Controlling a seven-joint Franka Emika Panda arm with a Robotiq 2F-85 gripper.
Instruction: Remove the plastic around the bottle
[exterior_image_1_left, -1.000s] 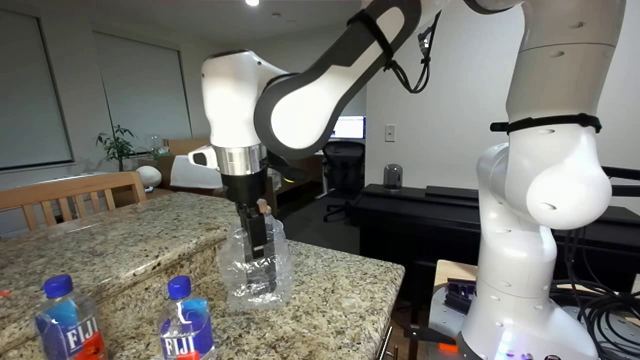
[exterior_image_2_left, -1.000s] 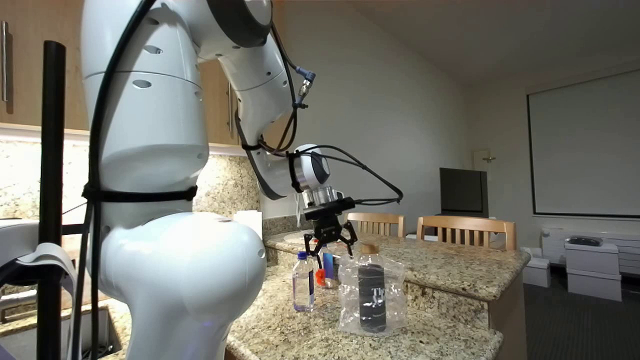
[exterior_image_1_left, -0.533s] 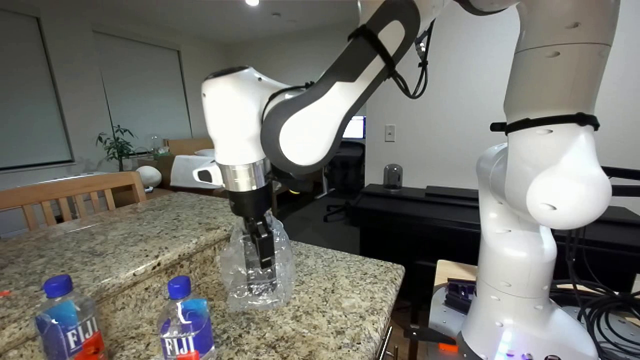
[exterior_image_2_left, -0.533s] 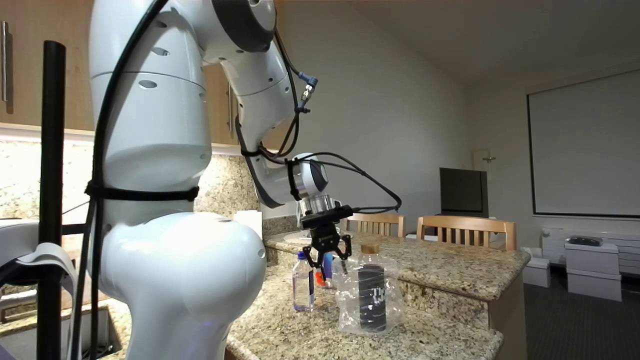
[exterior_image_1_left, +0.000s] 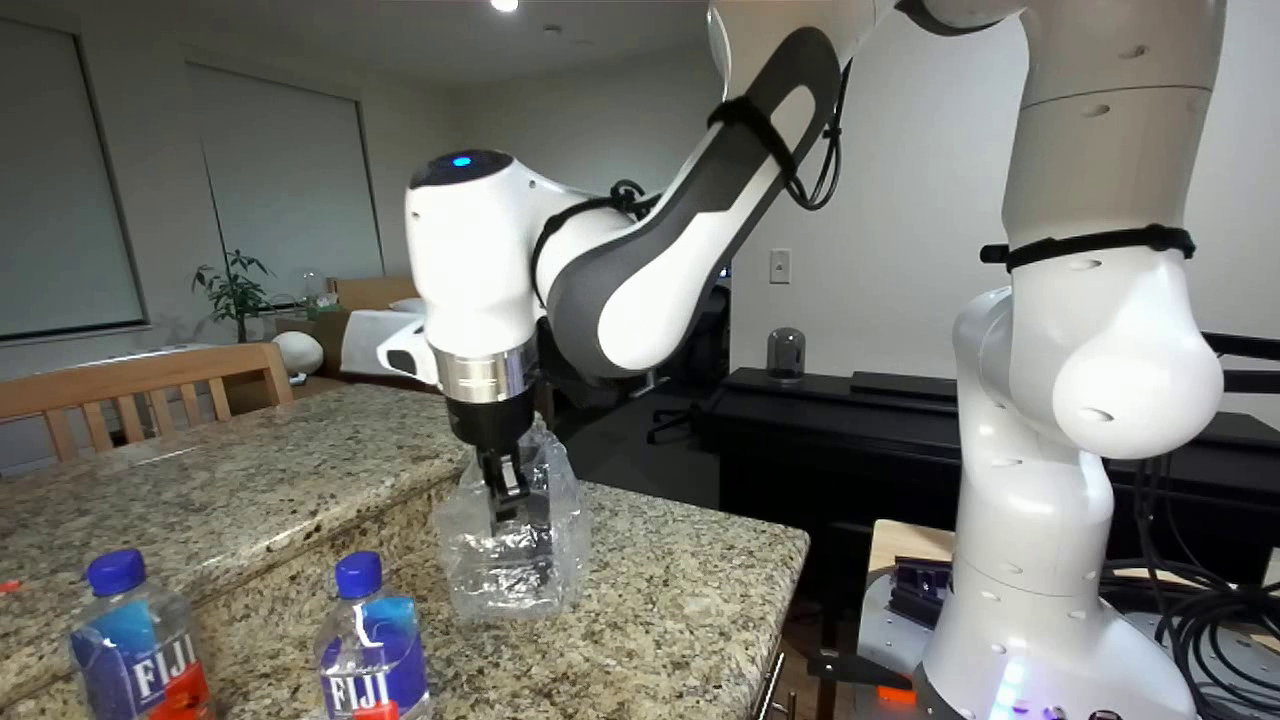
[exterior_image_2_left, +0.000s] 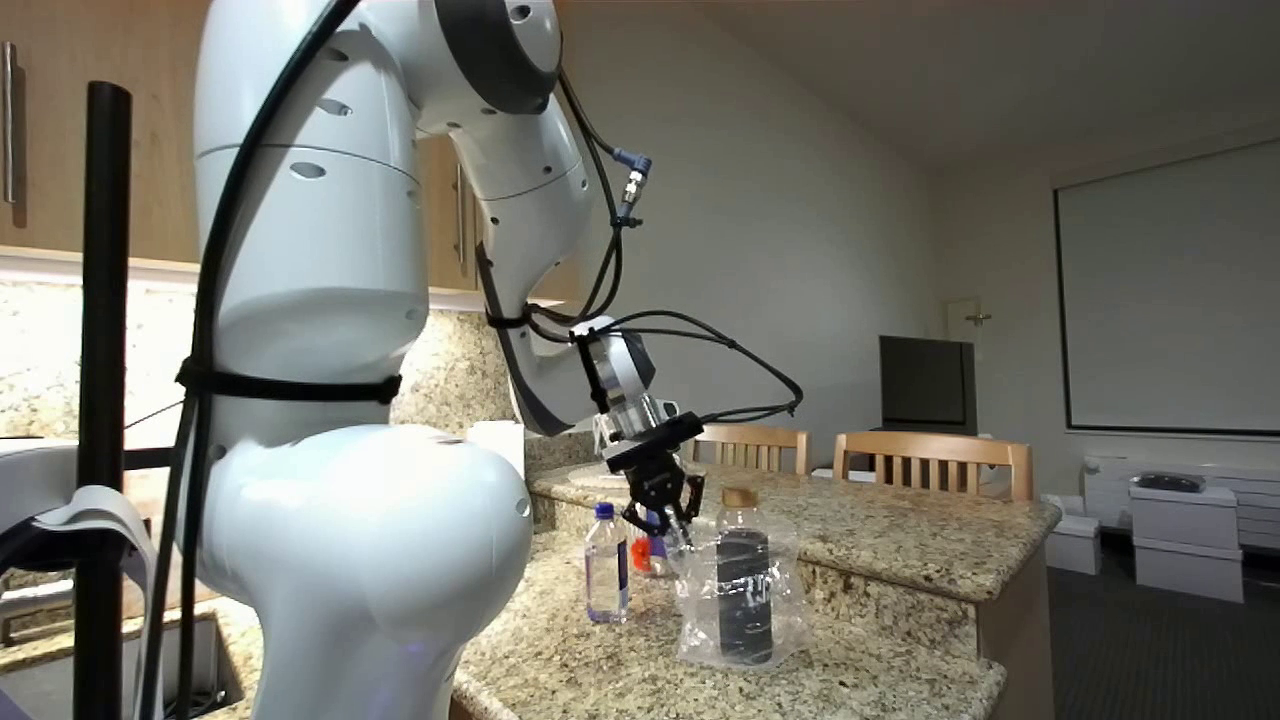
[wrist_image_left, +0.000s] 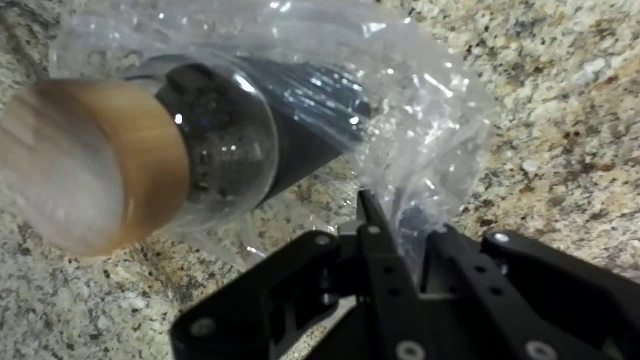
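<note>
The dark bottle (exterior_image_2_left: 743, 610) with its tan cork-like top (wrist_image_left: 150, 165) stands upright on the granite counter. Around its body sits the clear crinkled plastic (exterior_image_2_left: 792, 590), while the top pokes out above it. My gripper (wrist_image_left: 382, 196) has come down beside the bottle, at the bag's upper side, and its fingers are drawn close together. A fold of plastic runs between them and covers part of the finger on the right in the wrist view. In an exterior view the gripper (exterior_image_2_left: 684, 540) points down into the bag's edge, apart from the bottle. An exterior view shows the bottle only dimly through the plastic (exterior_image_1_left: 565, 560).
Two clear water bottles with blue caps stand on the same counter, a nearer one (exterior_image_1_left: 375, 655) and another (exterior_image_1_left: 145, 655). Behind the bag rises a granite ledge (exterior_image_2_left: 900, 525). The counter's outer edge (exterior_image_1_left: 795, 550) lies close to the bag, and wooden chairs (exterior_image_2_left: 930, 462) stand beyond.
The arm has come down, carrying my gripper lower along the bag. Its fingers, wide apart one second ago, have come together on the plastic, and the bag's upper edge has shifted slightly.
</note>
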